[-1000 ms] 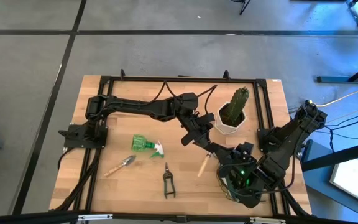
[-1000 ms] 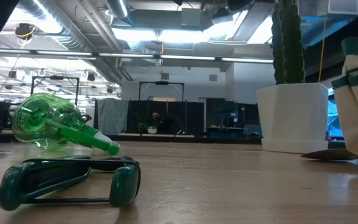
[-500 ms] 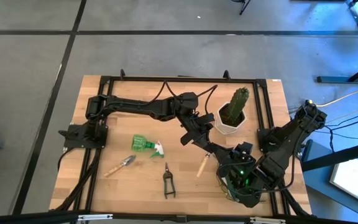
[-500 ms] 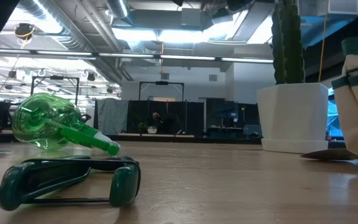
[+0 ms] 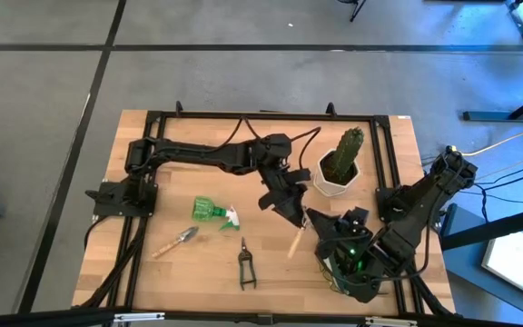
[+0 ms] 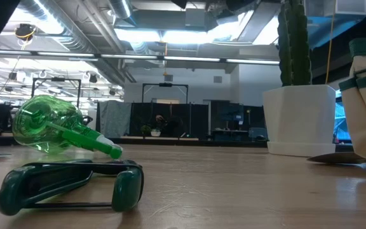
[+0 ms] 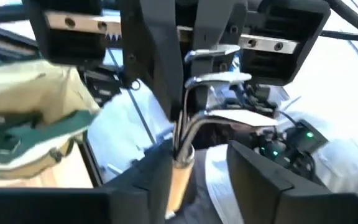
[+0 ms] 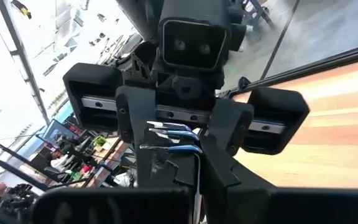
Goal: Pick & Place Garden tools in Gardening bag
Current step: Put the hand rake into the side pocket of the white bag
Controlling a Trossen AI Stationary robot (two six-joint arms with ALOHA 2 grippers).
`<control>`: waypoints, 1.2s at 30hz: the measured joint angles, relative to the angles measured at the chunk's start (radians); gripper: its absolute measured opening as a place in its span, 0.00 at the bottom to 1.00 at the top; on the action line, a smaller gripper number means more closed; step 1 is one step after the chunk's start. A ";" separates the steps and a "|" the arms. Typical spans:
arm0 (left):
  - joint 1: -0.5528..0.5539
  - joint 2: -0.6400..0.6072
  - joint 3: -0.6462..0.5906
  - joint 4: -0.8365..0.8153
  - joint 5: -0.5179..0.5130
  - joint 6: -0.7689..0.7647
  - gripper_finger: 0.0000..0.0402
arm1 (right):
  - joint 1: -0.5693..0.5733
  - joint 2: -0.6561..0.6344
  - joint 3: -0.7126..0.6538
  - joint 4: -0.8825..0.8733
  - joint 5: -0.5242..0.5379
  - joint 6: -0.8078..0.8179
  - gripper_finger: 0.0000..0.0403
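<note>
Wooden tabletop (image 5: 152,272), toward five o'clock: left gripper (image 5: 284,204) hangs released around a light, rigid hand rake, likely best grasped by its wooden handle; right gripper (image 8: 191,205) is clenched.

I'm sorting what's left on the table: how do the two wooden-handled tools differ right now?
The hand rake by the left gripper lies between that gripper's parted fingers, near the gardening bag; the far trowel lies alone below the spray bottle, with no gripper near. The first's metal prongs show between the two grippers; the other's silver blade shows fully. Both have pale wooden handles and lie outside the bag.
</note>
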 joint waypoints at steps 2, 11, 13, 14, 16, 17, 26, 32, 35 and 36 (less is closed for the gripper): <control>0.025 -0.005 0.000 -0.056 0.035 0.009 0.42 | 0.000 0.000 -0.001 0.007 0.012 -0.015 0.01; 0.166 -0.098 0.000 -0.482 -0.116 0.299 0.46 | 0.000 0.000 0.098 0.058 -0.013 -0.233 0.01; 0.185 -0.115 0.000 -0.571 -0.173 0.364 0.46 | 0.000 0.000 0.136 0.062 -0.038 -0.289 0.01; 0.190 -0.124 0.000 -0.613 -0.198 0.395 0.46 | 0.000 0.000 0.155 0.061 -0.055 -0.313 0.01; 0.190 -0.137 0.000 -0.677 -0.243 0.450 0.46 | 0.000 0.002 0.191 0.064 -0.088 -0.363 0.01; 0.186 -0.140 0.000 -0.696 -0.262 0.469 0.46 | 0.000 0.005 0.210 0.077 -0.106 -0.392 0.01; 0.106 -0.142 -0.002 -0.827 -0.295 0.573 0.46 | 0.033 0.020 0.363 0.241 -0.215 -0.785 0.01; 0.074 -0.142 -0.002 -0.925 -0.296 0.603 0.46 | 0.049 0.019 0.434 0.246 -0.382 -0.916 0.01; 0.053 -0.142 -0.002 -0.955 -0.316 0.604 0.46 | 0.053 0.020 0.435 0.233 -0.461 -0.967 0.01; 0.046 -0.142 -0.002 -0.956 -0.323 0.601 0.46 | 0.053 0.020 0.436 0.224 -0.495 -0.978 0.01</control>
